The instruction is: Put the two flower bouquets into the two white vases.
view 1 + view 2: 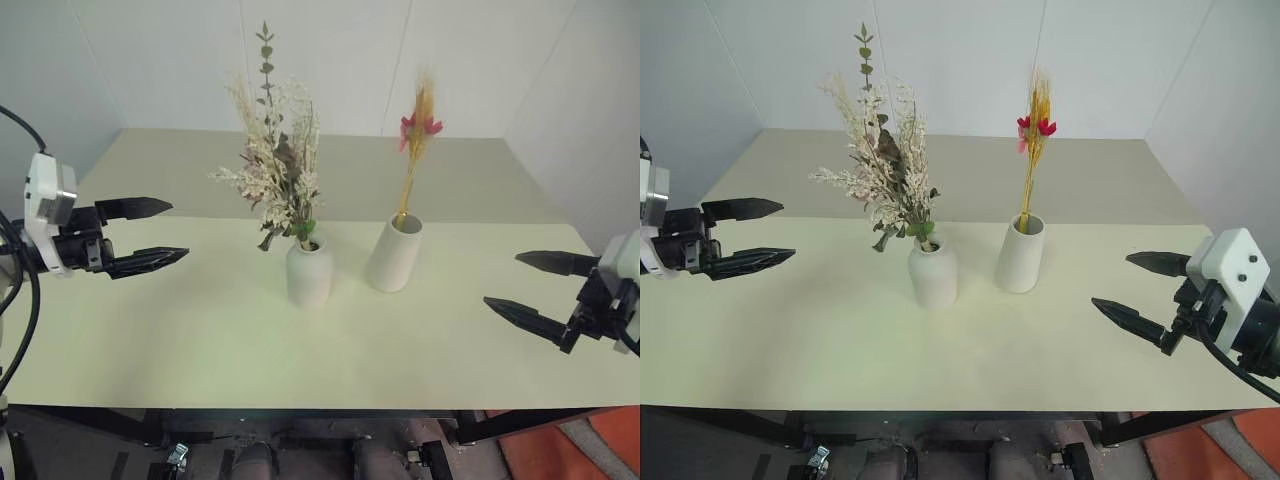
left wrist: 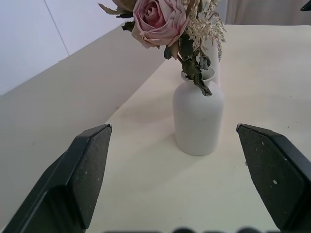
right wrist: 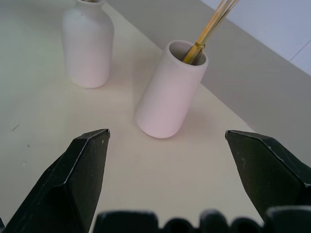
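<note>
On the pale table (image 1: 200,340) two white vases stand side by side near the middle, close together but not touching. The bottle-shaped vase (image 1: 309,271), on the robot's left, has rounded shoulders and a narrow neck, and the bushy bouquet (image 1: 272,165) stands in it: beige-white dried sprigs, green leaves, and a tall leafy stem rising above the rest. In the left wrist view a pink rose (image 2: 159,19) sits low in this bunch, just above the neck of the vase. The cylinder vase (image 1: 394,253), on the robot's right, is wide-mouthed and holds the slim straw-yellow bundle (image 1: 416,140), whose stalks lean against the rim and carry pink-red blossoms near the top.

The left hand (image 1: 148,235) hovers over the left part of the table, well apart from the bottle-shaped vase, pointing toward it. Its two black fingers are spread wide with nothing between them. The right hand (image 1: 1140,290) hovers over the right part of the table, well apart from the cylinder vase, pointing inward. Its fingers are likewise spread wide and hold nothing.
</note>
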Available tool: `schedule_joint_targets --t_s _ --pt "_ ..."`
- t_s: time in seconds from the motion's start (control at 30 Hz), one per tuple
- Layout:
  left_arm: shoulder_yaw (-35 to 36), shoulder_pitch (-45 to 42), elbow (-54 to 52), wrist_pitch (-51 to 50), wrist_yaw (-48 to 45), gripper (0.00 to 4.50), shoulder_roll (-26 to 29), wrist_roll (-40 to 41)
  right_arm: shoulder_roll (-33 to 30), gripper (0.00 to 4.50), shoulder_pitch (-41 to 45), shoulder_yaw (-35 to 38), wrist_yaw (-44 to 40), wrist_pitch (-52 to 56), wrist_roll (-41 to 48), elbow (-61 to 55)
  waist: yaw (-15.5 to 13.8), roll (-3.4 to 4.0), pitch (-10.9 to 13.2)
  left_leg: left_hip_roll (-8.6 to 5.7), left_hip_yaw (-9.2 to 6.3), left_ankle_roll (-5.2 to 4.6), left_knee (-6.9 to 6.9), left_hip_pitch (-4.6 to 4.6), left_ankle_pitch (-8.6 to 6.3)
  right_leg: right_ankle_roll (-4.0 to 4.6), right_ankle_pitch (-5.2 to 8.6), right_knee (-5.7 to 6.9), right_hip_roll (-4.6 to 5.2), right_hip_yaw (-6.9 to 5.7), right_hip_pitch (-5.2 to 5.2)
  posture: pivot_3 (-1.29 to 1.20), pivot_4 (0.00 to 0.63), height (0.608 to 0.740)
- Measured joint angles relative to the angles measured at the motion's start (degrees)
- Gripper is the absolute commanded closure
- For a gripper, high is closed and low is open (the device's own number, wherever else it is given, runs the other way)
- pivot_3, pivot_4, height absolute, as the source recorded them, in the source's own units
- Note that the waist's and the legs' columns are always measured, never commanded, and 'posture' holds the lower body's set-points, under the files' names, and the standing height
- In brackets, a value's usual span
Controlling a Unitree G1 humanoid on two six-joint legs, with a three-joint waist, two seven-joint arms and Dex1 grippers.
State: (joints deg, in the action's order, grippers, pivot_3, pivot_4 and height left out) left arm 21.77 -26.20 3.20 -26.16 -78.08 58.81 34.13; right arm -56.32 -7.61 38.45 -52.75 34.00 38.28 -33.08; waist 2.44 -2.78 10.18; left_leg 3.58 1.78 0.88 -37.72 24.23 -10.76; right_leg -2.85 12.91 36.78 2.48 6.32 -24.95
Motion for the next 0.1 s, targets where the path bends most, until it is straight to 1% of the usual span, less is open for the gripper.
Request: schedule_joint_targets --t_s 0.1 --pt "0.0 0.0 0.0 0.2 0.0 0.01 0.0 0.0 -0.2 0.0 -0.2 0.2 0.0 0.1 -0.4 -0.1 0.0 0.0 0.0 0.0 0.0 0.0 0.0 -0.02 0.0 0.0 0.0 0.0 0.0 0.0 0.01 0.0 0.15 0.74"
